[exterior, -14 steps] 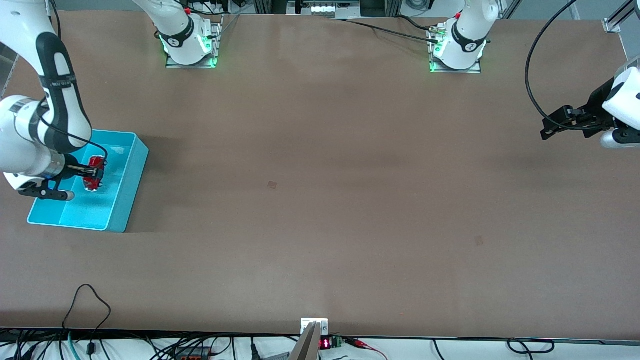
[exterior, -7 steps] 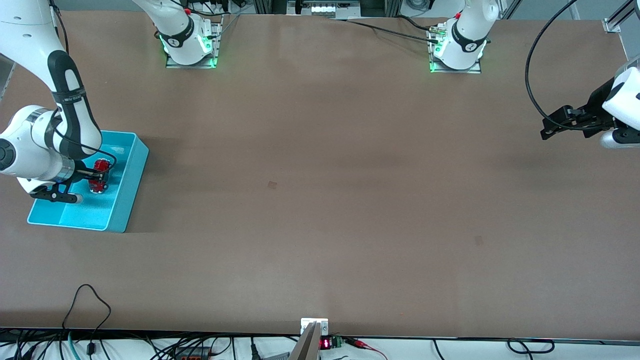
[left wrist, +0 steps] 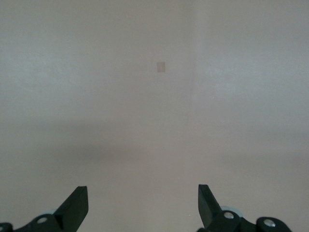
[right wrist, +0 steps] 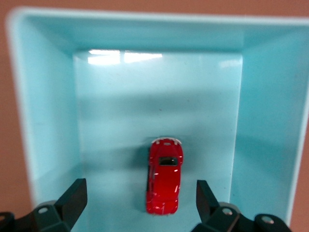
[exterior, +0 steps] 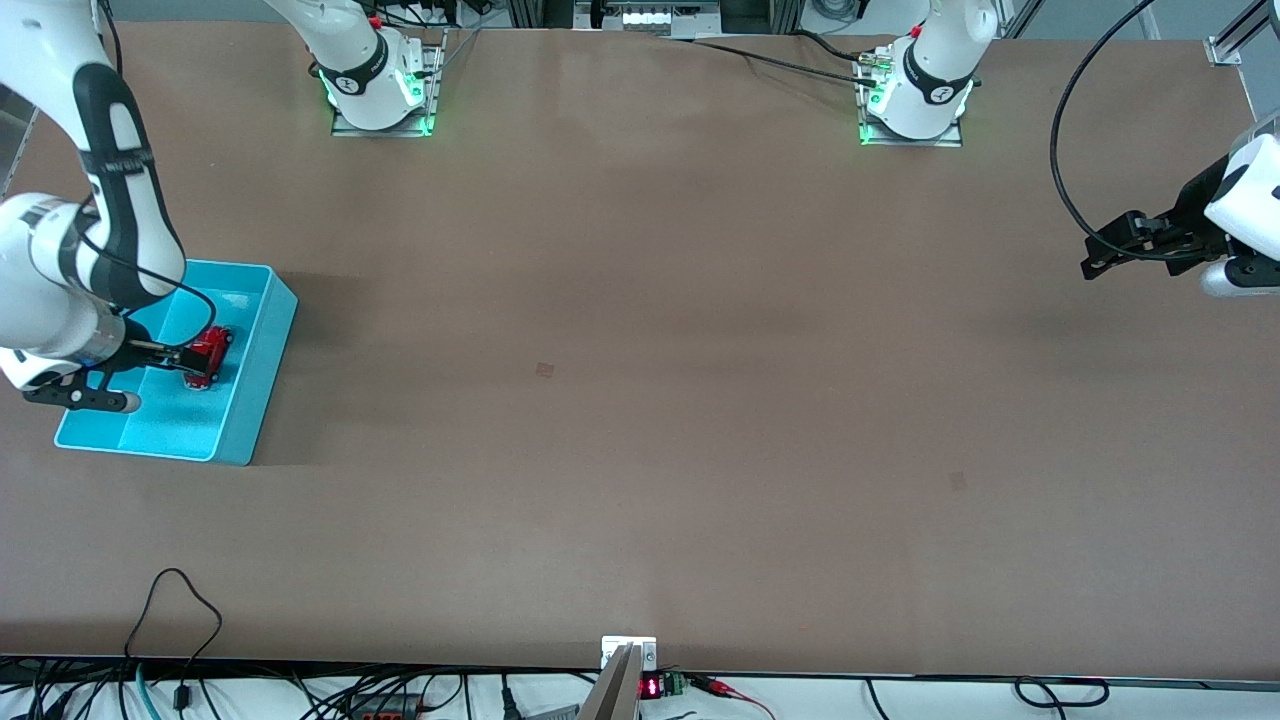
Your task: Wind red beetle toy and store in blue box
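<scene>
the brown table (exterior: 640, 380) takes up nearly everything here, a wide bare sheet with the two arm bases along one edge. down at the right arm's end sits the blue box (exterior: 262, 395), a cyan bin with tall thin walls, its pale floor catching a strip of light in the right wrist view. the right arm bends down over that box, and the right gripper (exterior: 180, 355) hangs above it, fingers spread wide apart with nothing pinched between them. at the left arm's end the left arm waits, its left gripper (exterior: 1110, 252) up over bare table, fingers just as wide apart and empty; the left wrist view shows only plain tabletop between the fingers (left wrist: 77, 205). and the little one: the red beetle toy (exterior: 207, 354) sits on its wheels on the box floor, below the right gripper's fingers (right wrist: 72, 198) and touching neither, glossy red roof up, clear of all four walls (right wrist: 164, 179).
</scene>
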`<move>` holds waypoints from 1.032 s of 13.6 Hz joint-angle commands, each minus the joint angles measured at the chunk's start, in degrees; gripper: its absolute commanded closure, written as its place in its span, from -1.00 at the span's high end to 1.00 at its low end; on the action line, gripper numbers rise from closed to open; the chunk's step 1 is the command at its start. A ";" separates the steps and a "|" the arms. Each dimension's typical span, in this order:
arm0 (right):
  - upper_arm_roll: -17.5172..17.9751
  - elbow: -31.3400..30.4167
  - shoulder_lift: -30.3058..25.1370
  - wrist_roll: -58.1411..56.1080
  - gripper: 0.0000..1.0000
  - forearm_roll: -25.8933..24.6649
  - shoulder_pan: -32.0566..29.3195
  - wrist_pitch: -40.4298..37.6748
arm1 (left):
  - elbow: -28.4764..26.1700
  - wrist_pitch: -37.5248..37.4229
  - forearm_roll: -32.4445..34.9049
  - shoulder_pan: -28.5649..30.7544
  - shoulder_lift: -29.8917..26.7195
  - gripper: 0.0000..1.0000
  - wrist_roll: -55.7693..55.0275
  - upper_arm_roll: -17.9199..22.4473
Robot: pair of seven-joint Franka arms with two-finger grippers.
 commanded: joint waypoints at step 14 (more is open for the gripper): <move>14.92 26.20 -16.27 6.82 1.00 -0.33 1.40 -44.72 | -0.08 -0.31 -0.83 0.76 -0.52 1.00 0.48 0.00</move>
